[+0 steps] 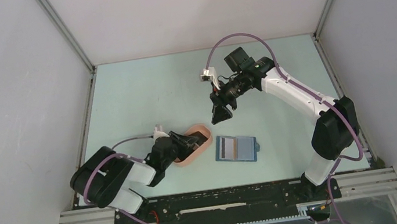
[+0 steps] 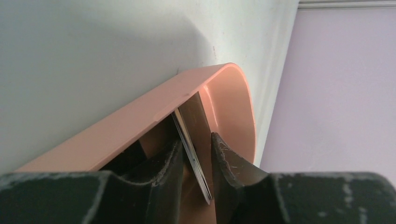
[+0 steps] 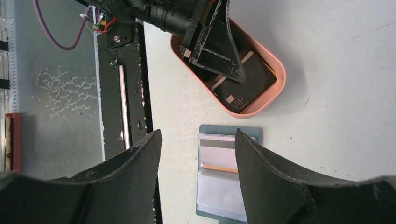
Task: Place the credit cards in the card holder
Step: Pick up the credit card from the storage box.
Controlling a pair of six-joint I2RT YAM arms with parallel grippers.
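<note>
The blue card holder (image 1: 243, 148) lies open on the table, a striped card (image 1: 225, 148) in its left pocket. It also shows in the right wrist view (image 3: 224, 198) with that card (image 3: 217, 156). Black credit cards (image 3: 250, 88) lie in the pink tray (image 1: 206, 129). My left gripper (image 1: 191, 141) reaches into the tray (image 2: 140, 116), its fingers slightly open at the dark cards. My right gripper (image 1: 221, 116) hangs open and empty above the table, behind the holder (image 3: 198, 135).
White walls enclose the pale green table on three sides. The black base rail (image 1: 226, 199) runs along the near edge. The right arm's elbow (image 1: 333, 128) stands at the right of the holder.
</note>
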